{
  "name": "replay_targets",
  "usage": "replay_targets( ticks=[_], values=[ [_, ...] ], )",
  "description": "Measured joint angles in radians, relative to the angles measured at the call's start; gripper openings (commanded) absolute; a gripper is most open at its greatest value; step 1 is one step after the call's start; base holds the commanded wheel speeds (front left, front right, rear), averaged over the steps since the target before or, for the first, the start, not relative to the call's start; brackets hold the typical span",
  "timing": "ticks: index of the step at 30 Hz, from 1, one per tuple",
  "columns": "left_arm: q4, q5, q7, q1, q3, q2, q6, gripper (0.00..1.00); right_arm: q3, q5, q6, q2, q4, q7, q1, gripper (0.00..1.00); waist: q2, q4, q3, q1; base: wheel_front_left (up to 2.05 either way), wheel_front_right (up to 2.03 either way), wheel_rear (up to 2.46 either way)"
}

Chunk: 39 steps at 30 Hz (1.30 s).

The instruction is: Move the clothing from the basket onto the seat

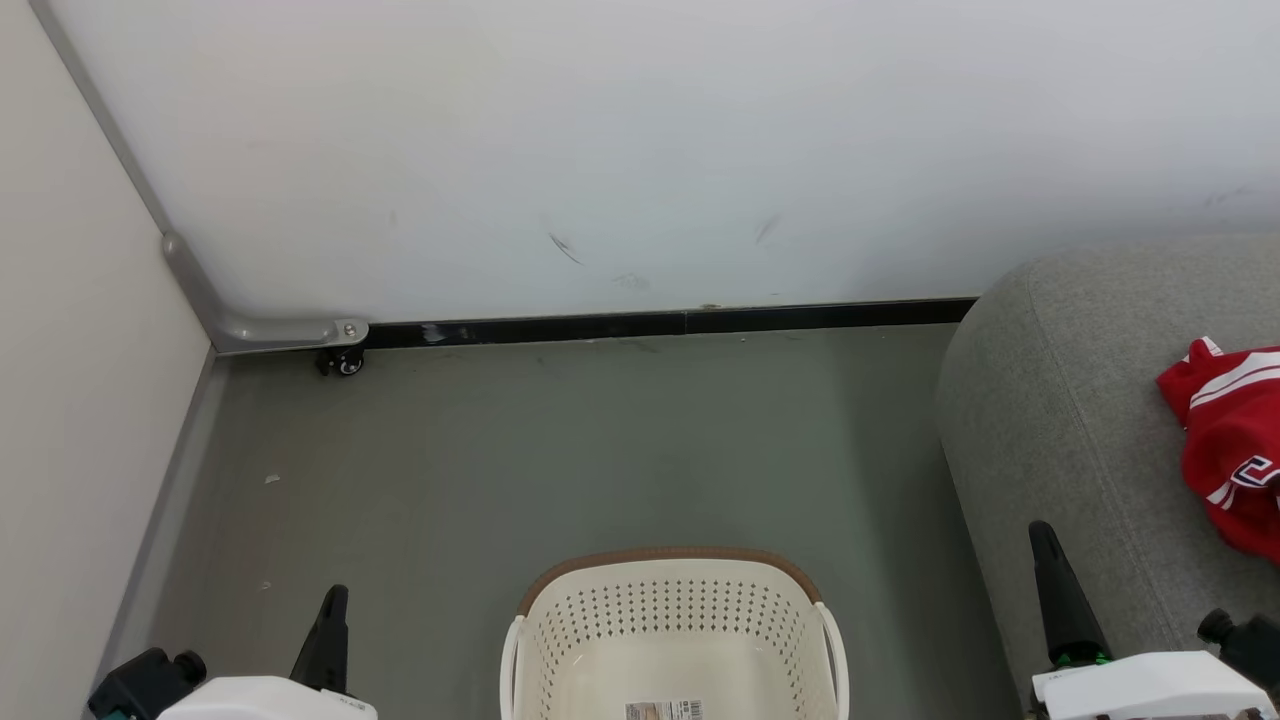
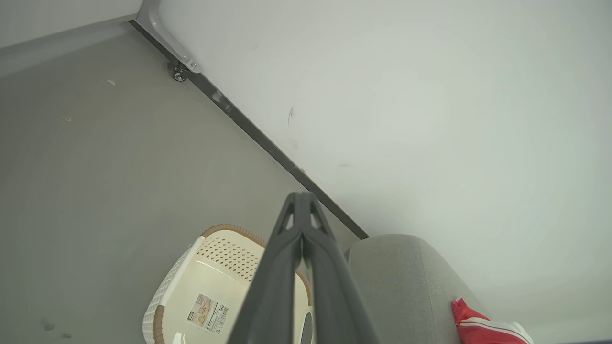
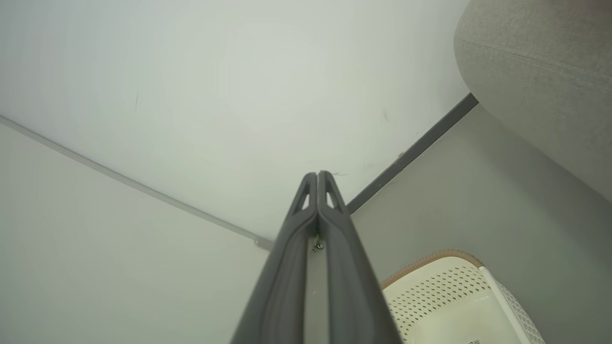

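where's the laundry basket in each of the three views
head view: basket bottom centre, on the floor, left of the grey seat.
left wrist view: basket bottom, left of centre, partly behind the left gripper.
right wrist view: basket bottom right, beside the right gripper.
shared landmark: black baseboard strip beyond the basket, in every view.

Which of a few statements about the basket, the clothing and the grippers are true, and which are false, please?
The clothing lies on the seat. True.
The basket stands on the seat. False: it stands on the floor beside it.
The left gripper is shut. True.
The right gripper holds the clothing. False: it is shut on nothing, apart from the clothing.
A red garment lies in the basket. False: its visible bottom shows a label, no garment.
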Motion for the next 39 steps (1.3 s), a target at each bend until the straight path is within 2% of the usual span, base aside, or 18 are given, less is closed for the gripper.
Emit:
replay_targets(
  ticks=[7, 13, 39],
  values=[
    [0.004, -0.086, 0.023, -0.014, 0.028, -0.015, -0.03, 0.0, -0.006, 0.11, 0.0, -0.005, 0.004, 0.014, -0.025, 0.0, 0.0, 0.001, 0.007, -0.0059, 0.0, 0.0, 0.0],
    [0.009, -0.167, 0.04, -0.016, 0.052, -0.026, -0.057, 0.0, -0.01, 0.206, 0.0, -0.013, 0.005, 0.023, -0.04, 0.0, 0.0, 0.002, 0.013, -0.0086, 0.0, 0.0, 0.0],
    [0.029, -0.505, 0.128, -0.058, 0.159, -0.074, -0.179, 0.0, -0.039, 0.609, 0.0, -0.03, 0.007, 0.077, -0.087, 0.0, 0.0, 0.005, 0.024, -0.0099, 0.0, 0.0, 0.0]
  ],
)
